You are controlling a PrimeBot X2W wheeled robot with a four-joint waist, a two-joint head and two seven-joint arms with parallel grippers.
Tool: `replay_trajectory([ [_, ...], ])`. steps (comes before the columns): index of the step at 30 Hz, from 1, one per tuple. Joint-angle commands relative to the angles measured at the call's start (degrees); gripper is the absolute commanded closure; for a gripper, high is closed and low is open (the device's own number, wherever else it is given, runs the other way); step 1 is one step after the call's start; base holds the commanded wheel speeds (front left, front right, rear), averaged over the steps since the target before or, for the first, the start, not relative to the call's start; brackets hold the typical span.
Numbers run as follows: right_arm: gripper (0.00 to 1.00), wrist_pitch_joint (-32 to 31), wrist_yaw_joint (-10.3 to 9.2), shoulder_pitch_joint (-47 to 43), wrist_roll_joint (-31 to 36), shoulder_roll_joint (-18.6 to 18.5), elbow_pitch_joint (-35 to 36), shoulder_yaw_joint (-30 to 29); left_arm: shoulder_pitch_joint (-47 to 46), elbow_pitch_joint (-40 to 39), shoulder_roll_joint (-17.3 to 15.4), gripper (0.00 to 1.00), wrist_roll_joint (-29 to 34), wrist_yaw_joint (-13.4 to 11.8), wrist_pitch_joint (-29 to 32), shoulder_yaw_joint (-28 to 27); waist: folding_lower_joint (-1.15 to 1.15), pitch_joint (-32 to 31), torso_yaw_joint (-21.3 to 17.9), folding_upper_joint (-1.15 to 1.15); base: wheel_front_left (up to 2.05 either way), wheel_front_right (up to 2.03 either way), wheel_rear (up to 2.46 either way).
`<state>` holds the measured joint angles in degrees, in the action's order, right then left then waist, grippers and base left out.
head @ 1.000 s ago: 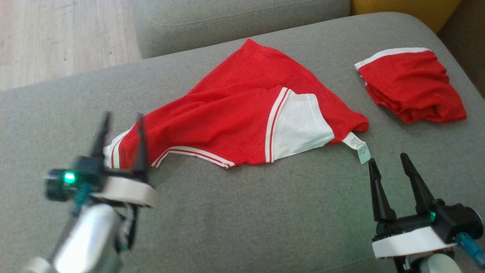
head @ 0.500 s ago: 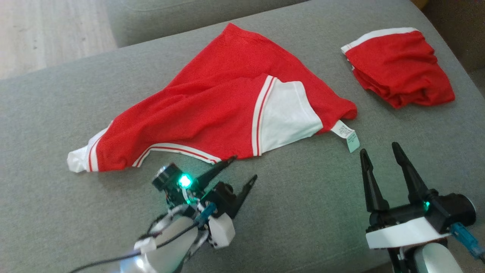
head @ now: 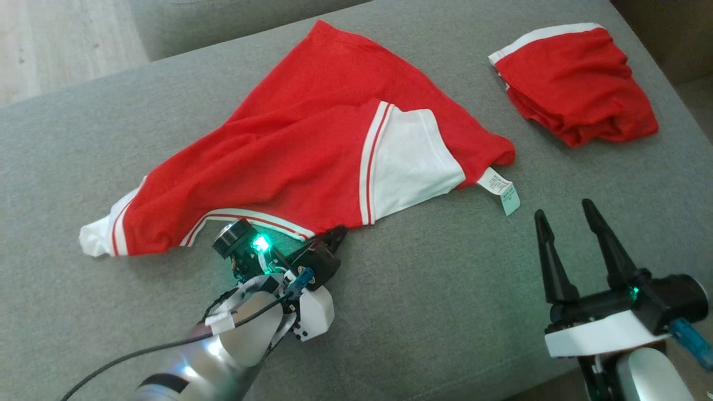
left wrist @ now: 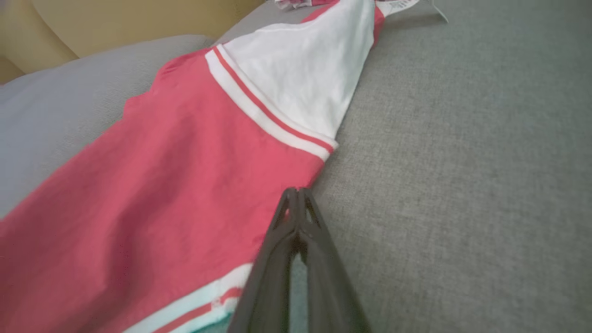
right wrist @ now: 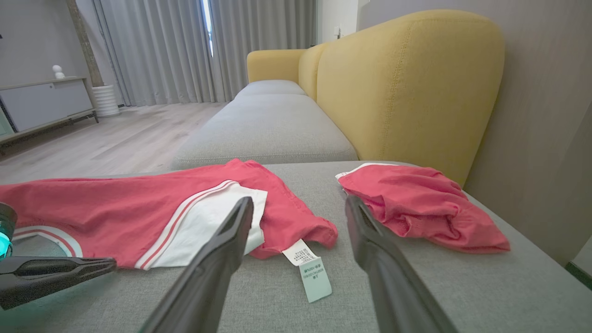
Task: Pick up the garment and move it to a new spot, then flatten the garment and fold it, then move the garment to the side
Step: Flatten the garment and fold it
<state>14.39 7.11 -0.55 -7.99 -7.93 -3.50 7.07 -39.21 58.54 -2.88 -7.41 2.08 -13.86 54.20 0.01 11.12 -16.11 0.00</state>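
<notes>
The garment [head: 289, 145] is red with a white panel and white-striped hems. It lies spread and creased across the grey sofa cushion [head: 445, 289]. My left gripper [head: 338, 233] is shut at its near striped hem corner. In the left wrist view the closed fingertips [left wrist: 298, 189] meet right on the garment's [left wrist: 162, 185] edge, pinching it. My right gripper [head: 565, 214] stands open above bare cushion, just short of the garment's care label [head: 499, 189]. The right wrist view shows this gripper [right wrist: 298, 201] with nothing between its fingers, and the garment [right wrist: 115, 208] beyond.
A second red piece [head: 574, 83], loosely folded, lies at the cushion's far right corner. A yellow backrest [right wrist: 407, 83] rises behind it. Another grey seat [right wrist: 268, 125] and wooden floor [head: 55, 39] lie beyond the far left edge.
My left arm swung from the garment's left end to its near hem corner and its jaws closed there. The head camera shifted a little. The right gripper stayed open.
</notes>
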Motion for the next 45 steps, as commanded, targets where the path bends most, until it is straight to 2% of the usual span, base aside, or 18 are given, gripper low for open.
replay_trajectory([
  [1, 0.00, 0.6, 0.37, 1.2, 0.0, -1.1, 1.8, 0.6, -1.9, -1.0, -0.3, 1.00, -0.7, -0.2, -0.9, -1.4, -0.01, -0.3, 0.5, 0.00, 0.00, 0.00, 0.00],
  [3, 0.00, 0.6, 0.37, 0.9, 0.1, -0.9, 1.6, 0.2, -1.1, -2.2, -0.2, 1.00, -1.6, -0.4, -1.0, -1.7, -0.01, -1.1, 1.3, 0.00, 0.00, 0.00, 0.00],
  [7, 0.00, 0.6, 0.37, -0.3, 0.3, -0.2, 1.7, -0.4, 2.2, -9.4, -0.5, 1.00, -2.3, -1.9, -1.1, -2.5, -0.01, -3.1, 3.4, 0.00, 0.00, 0.00, 0.00],
  [8, 0.00, 0.6, 0.37, -1.0, 0.4, 0.3, 1.7, -0.6, 4.6, -13.1, -1.9, 1.00, -2.3, -2.5, -1.1, -2.9, -0.01, -4.3, 4.7, 0.00, 0.00, 0.00, 0.00],
  [11, 0.00, 0.6, 0.37, -2.0, 0.5, 0.6, 1.7, -0.9, 8.5, -17.9, -4.7, 1.00, -2.5, -3.1, -1.1, -3.6, -0.01, -6.0, 6.5, 0.00, 0.00, 0.00, 0.00],
  [15, 0.00, 0.6, 0.37, -2.3, 0.7, 0.7, 1.7, -0.4, 10.8, -21.9, -6.7, 0.99, -2.1, -4.0, -1.1, -4.0, -0.01, -6.2, 7.6, 0.00, 0.00, 0.00, 0.00],
  [16, 0.00, 0.6, 0.37, -2.0, 0.6, 0.7, 1.8, -0.2, 10.5, -22.4, -6.5, 0.05, -1.9, -4.3, -1.1, -4.1, -0.01, -5.9, 7.5, 0.00, 0.00, 0.00, 0.00],
  [17, 0.00, 0.6, 0.37, -1.6, 0.5, 0.6, 1.9, 0.0, 10.0, -22.5, -6.2, 0.00, -1.5, -4.2, -1.1, -3.9, -0.01, -5.5, 7.4, 0.00, 0.00, 0.00, 0.00],
  [23, 0.00, 0.6, 0.37, -0.2, 0.3, -0.2, 2.2, 0.2, 4.8, -20.9, -2.6, 0.00, -0.1, -3.7, -1.1, -2.7, -0.01, -2.9, 5.1, 0.00, 0.00, 0.00, 0.00],
  [28, 0.00, 0.6, 0.37, 0.5, 0.0, -0.2, 2.4, 0.1, 0.7, -18.0, -0.7, 0.00, 0.1, -1.7, -1.1, -0.7, -0.01, 0.2, 1.4, 0.00, 0.00, 0.00, 0.00],
  [40, 0.00, 0.6, 0.37, 3.3, -0.9, 0.8, 2.5, 0.0, -6.8, -11.0, 0.0, 0.00, -4.0, 1.5, 0.2, 4.8, -0.01, 7.3, -5.2, 0.00, 0.00, 0.00, 0.00],
  [45, 0.00, 0.6, 0.37, 4.0, -1.1, 1.1, 2.4, 0.1, -8.3, -7.3, 0.0, 0.02, -6.4, 0.7, 4.4, 6.9, -0.01, 8.4, -6.6, 0.00, 0.00, 0.00, 0.00],
])
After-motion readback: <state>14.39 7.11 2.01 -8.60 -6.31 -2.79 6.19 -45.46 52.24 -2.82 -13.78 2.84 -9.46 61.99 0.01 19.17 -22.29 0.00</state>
